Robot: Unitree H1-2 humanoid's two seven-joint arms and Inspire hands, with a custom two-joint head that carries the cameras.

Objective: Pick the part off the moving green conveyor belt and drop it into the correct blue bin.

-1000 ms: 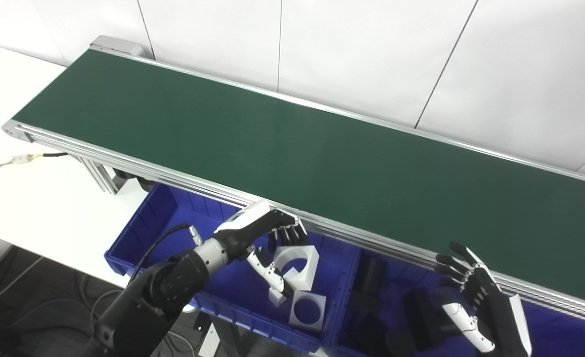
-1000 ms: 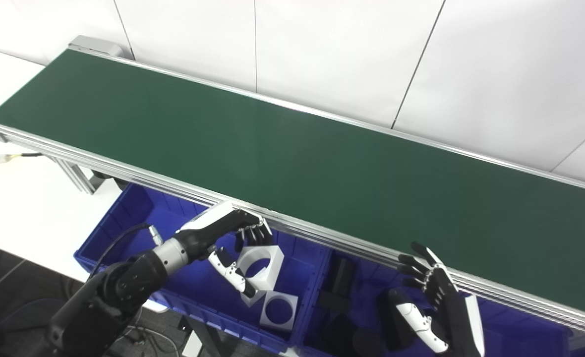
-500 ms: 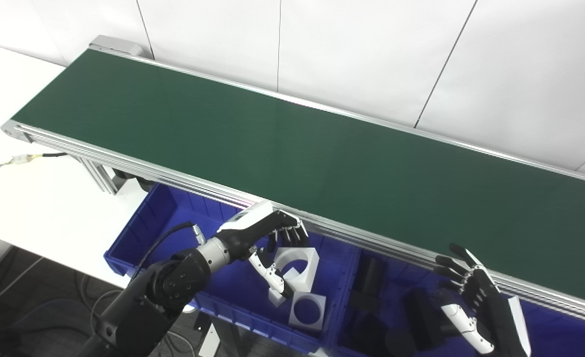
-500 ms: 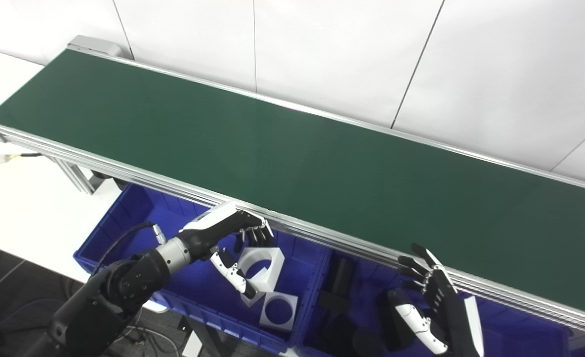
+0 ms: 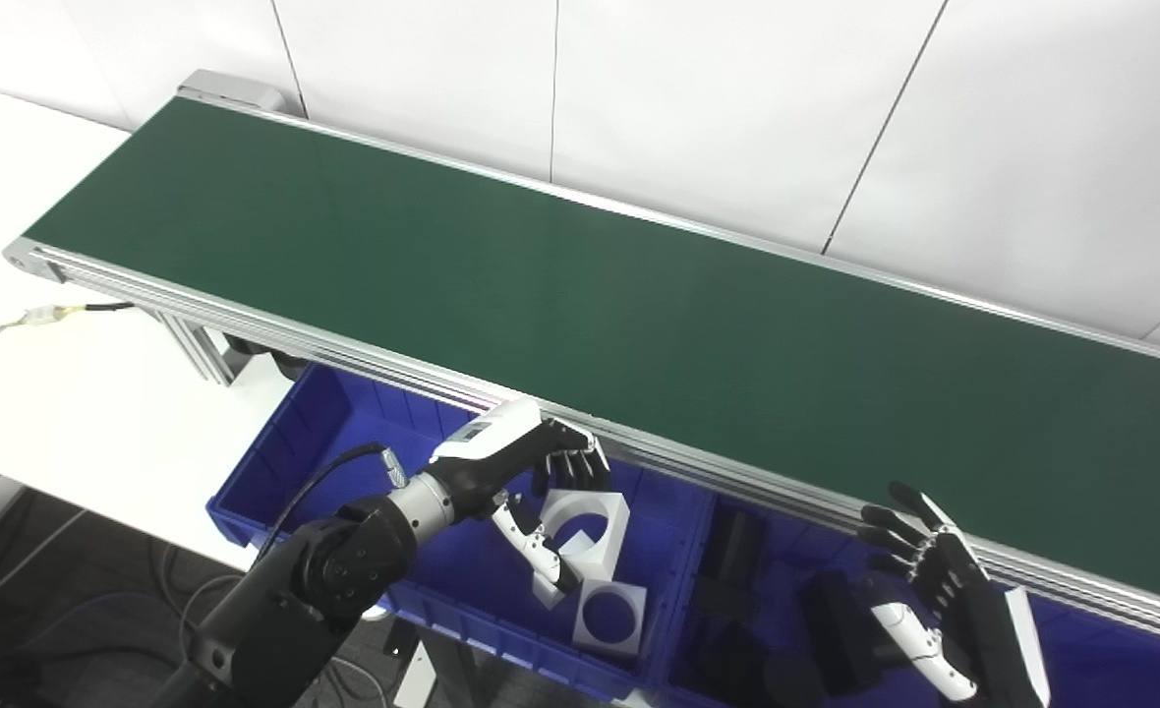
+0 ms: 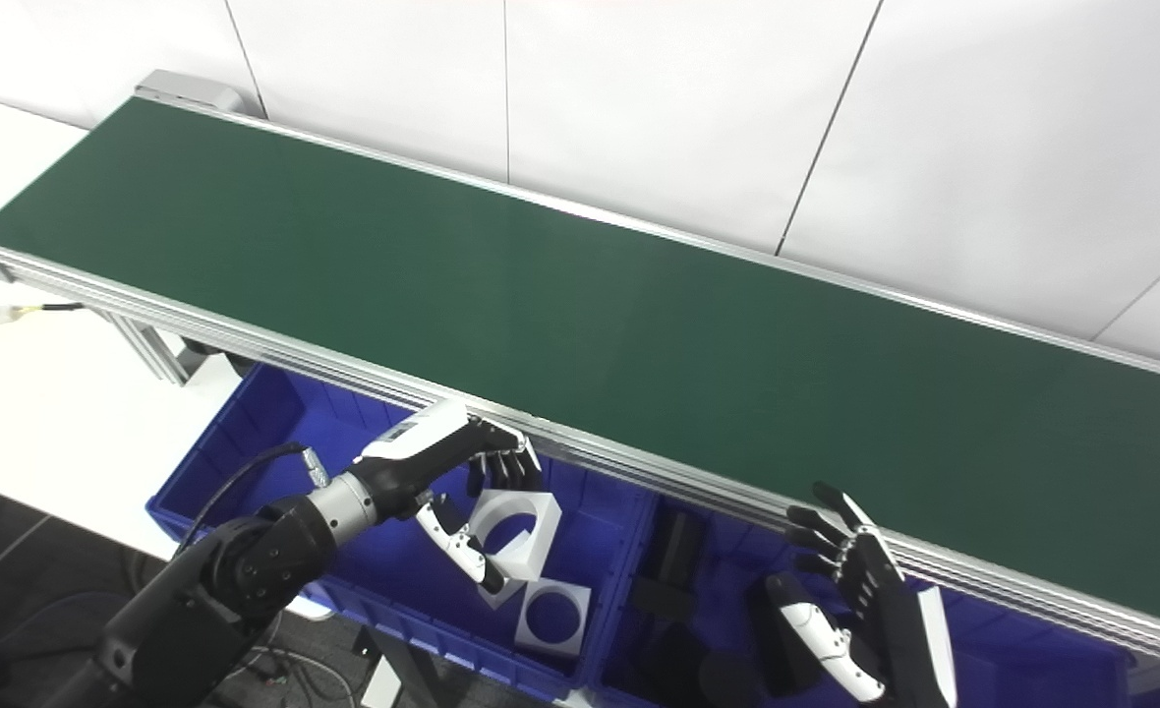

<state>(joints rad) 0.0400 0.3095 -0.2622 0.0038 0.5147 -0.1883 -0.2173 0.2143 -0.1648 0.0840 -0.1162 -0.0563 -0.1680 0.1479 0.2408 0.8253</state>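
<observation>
The green conveyor belt (image 5: 580,295) runs diagonally across the view with no part on it. My left hand (image 5: 531,472) holds a white block with a round hole over the left blue bin (image 5: 344,433), just below the belt's near rail. Its fingers curl above the block, and its thumb reaches down along the block's left side. The block is held above a second white block (image 5: 611,615) in the bin. My right hand (image 5: 944,580) is open with fingers spread, over the right blue bin (image 6: 1013,649).
Several black parts (image 5: 737,560) lie in the right bin. The belt's aluminium rail (image 5: 737,482) overhangs the bins' far edges. A white table (image 5: 69,393) with a cable on it stands to the left, and a white wall stands behind the belt.
My left hand has stayed nearly still, holding the white block. My right hand has stayed nearly still. The belt has stayed bare.
</observation>
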